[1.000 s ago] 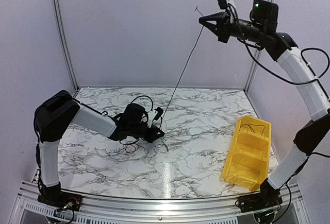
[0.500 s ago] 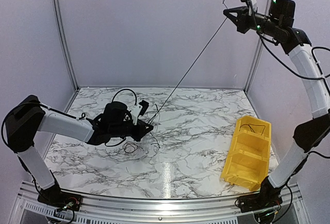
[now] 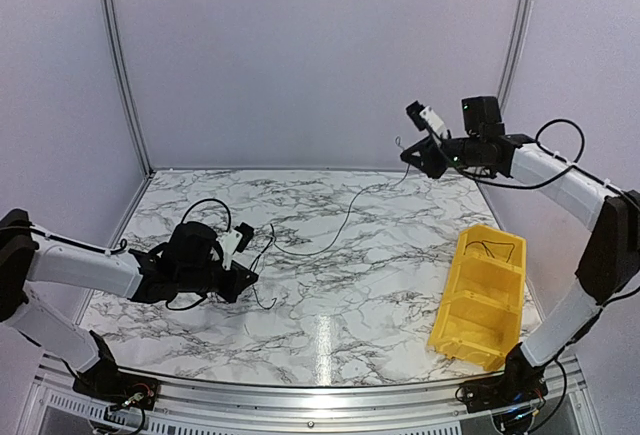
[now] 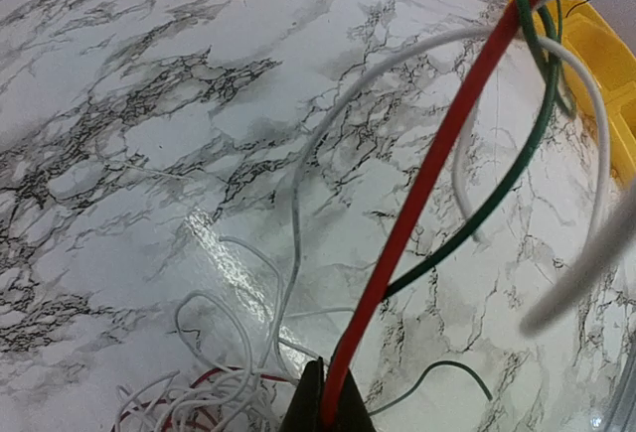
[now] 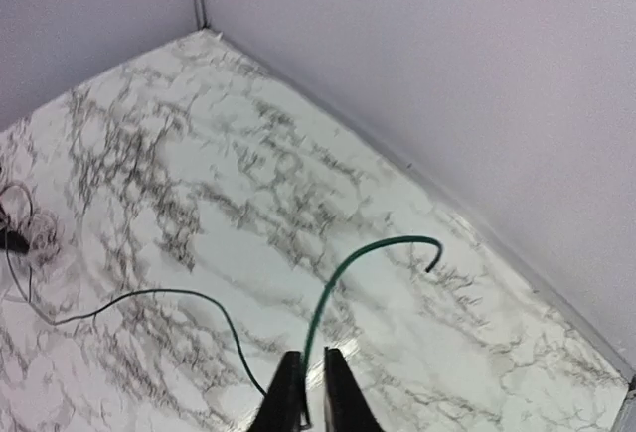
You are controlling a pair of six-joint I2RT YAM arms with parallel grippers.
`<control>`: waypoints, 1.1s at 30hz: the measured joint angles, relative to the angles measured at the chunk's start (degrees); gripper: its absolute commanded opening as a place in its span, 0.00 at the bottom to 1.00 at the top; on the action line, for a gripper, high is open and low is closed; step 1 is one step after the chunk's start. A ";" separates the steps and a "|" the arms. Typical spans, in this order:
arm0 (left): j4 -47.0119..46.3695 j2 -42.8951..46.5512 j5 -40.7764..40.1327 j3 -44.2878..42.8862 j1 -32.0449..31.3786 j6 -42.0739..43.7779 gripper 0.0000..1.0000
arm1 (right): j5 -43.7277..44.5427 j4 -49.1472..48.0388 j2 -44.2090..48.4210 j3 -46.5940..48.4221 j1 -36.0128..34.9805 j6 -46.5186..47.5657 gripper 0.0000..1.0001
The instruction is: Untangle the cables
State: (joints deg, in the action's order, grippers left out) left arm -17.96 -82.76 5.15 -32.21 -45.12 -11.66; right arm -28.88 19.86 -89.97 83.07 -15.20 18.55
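My left gripper (image 3: 246, 273) is low over the table at the left and is shut on a red wire (image 4: 437, 164) right at its fingertips (image 4: 323, 407). A tangle of white and red wires (image 4: 189, 402) lies beside it. A white wire (image 4: 298, 223) loops up from the tangle. My right gripper (image 3: 407, 155) is at the back right, well above the table, slightly open around one end of a green wire (image 5: 343, 283). That wire looks thin and dark in the top view (image 3: 343, 219), trails slack across the table toward the left gripper, and shows green in the left wrist view (image 4: 497, 194).
A yellow bin (image 3: 480, 300) stands at the right front with a thin dark wire (image 3: 497, 248) in its far compartment. The booth's back wall is close behind the right gripper. The marble table (image 3: 380, 285) spans the space between the arms.
My right gripper came down from high near the wall, so the taut wire now lies slack. My left arm drew back to the left with its wire.
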 measured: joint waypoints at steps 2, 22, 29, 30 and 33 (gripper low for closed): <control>0.09 2.27 -1.20 0.74 0.00 -0.13 0.00 | -0.28 3.15 -0.17 -4.20 -2.36 4.20 0.37; -5.55 8.57 -0.13 4.46 -0.13 0.81 0.00 | -5.86 10.23 -17.25 7.39 -24.87 11.26 0.46; -5.92 8.55 -0.85 4.46 -0.37 1.51 0.00 | -20.83 9.11 -26.43 17.88 -25.40 -1.81 0.52; -5.92 8.55 -0.98 4.44 -0.37 1.64 0.00 | -21.92 9.16 -27.06 18.58 -25.62 -2.56 0.52; -5.95 8.52 -1.16 4.44 -0.37 1.70 0.00 | -25.07 9.31 -28.83 20.44 -26.67 -4.79 0.53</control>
State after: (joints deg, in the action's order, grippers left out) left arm -23.90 -74.24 3.99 -27.77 -45.50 -9.96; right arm -53.95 29.17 -118.80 103.50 -41.87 13.76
